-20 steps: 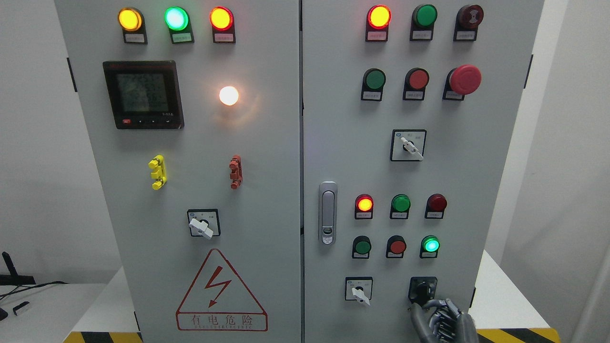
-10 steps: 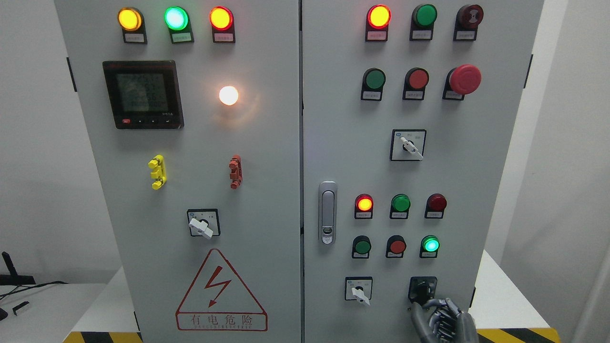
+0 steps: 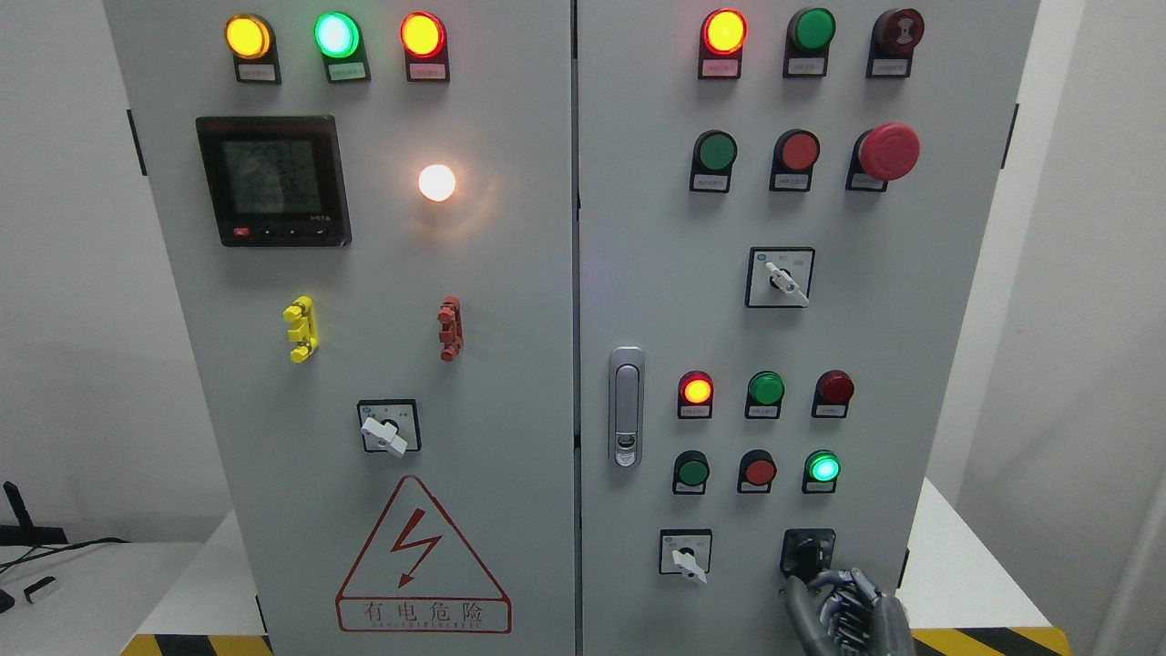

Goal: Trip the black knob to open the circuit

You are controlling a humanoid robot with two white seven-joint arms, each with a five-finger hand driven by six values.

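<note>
Black knob (image 3: 806, 552) is found at the lower right of the cabinet's right door (image 3: 911, 319), just right of a white selector switch (image 3: 686, 553). The right hand (image 3: 843, 609) is raised from the bottom edge, its grey fingers (image 3: 824, 579) curled together with the tips set against the knob's lower edge; whether the knob is actually pinched cannot be told. Above the knob a lit green lamp (image 3: 823, 469) is seen, with a red button (image 3: 758, 471) and a green button (image 3: 692, 473) to its left. A door latch (image 3: 626, 406) is mounted near the seam. On the left door a warning triangle (image 3: 422, 556) is displayed.
</note>
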